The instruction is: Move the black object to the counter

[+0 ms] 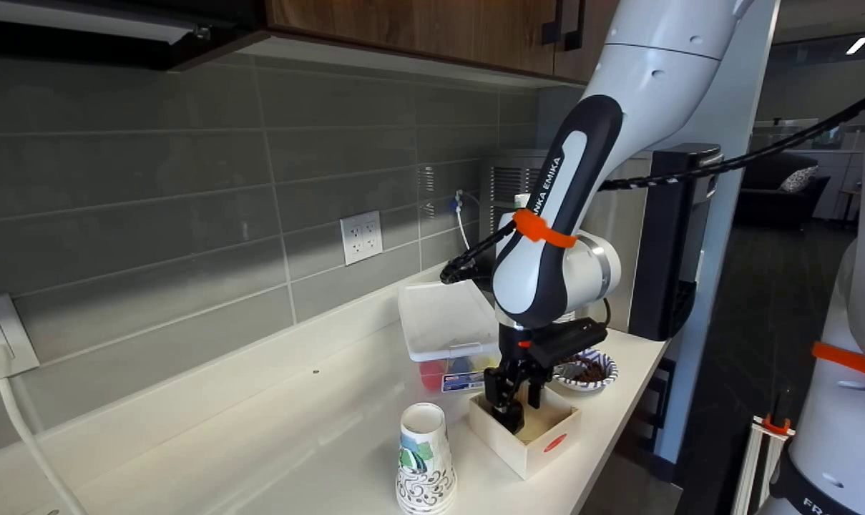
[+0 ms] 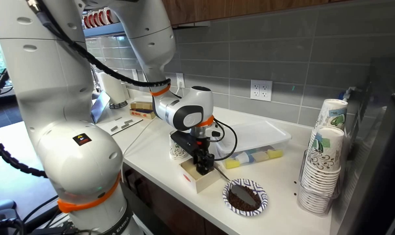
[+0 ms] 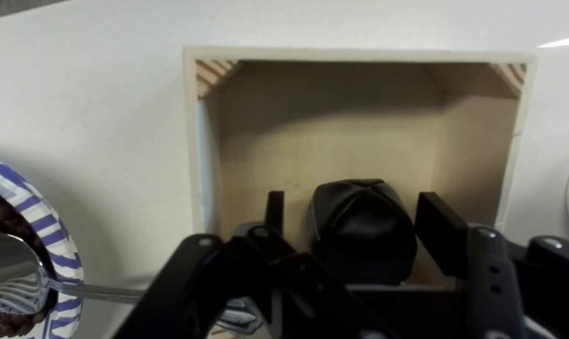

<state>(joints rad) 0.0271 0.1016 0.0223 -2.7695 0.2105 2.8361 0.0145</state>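
The black object is a rounded, faceted, shiny thing with seams. In the wrist view it lies inside a pale wooden box, near the wall on the lower side of the picture. The box also shows in both exterior views, on the white counter. My gripper is open, with a finger on each side of the black object. A gap shows at the left finger; the right finger is close, and I cannot tell whether it touches. In both exterior views the gripper reaches down into the box.
A patterned bowl of dark beans holds a metal scoop, its handle reaching toward the box. A lidded clear bin stands behind the box. Paper cups stand beside it. A taller cup stack stands farther along the counter.
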